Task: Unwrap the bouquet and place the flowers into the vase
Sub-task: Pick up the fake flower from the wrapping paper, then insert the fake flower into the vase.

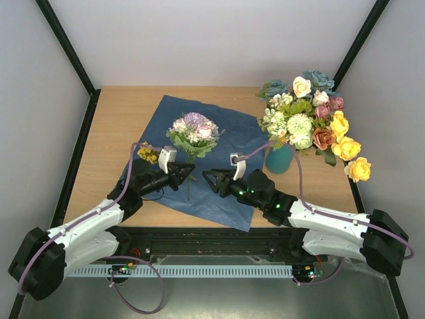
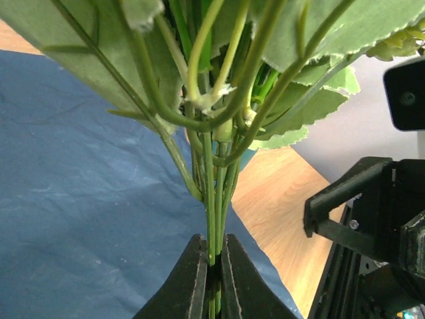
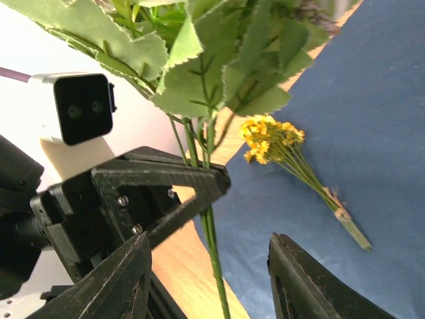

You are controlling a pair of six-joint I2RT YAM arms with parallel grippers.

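Left gripper (image 1: 188,173) is clamped tight on the stems of a small bunch of flowers (image 1: 194,133), held upright over the blue paper (image 1: 232,126). Right gripper (image 1: 208,176) is partly spread and empty, just right of the stems. Vase (image 1: 279,159) stands at the paper's right edge, full of blooms (image 1: 309,116). A yellow sprig (image 1: 147,153) lies at the paper's left edge.

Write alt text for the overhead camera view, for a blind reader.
The left gripper pinches a small bunch of flowers by its stems above a blue paper sheet spread on a wooden table, with the open right gripper facing it close by. At right, a teal vase holds many mixed flowers.
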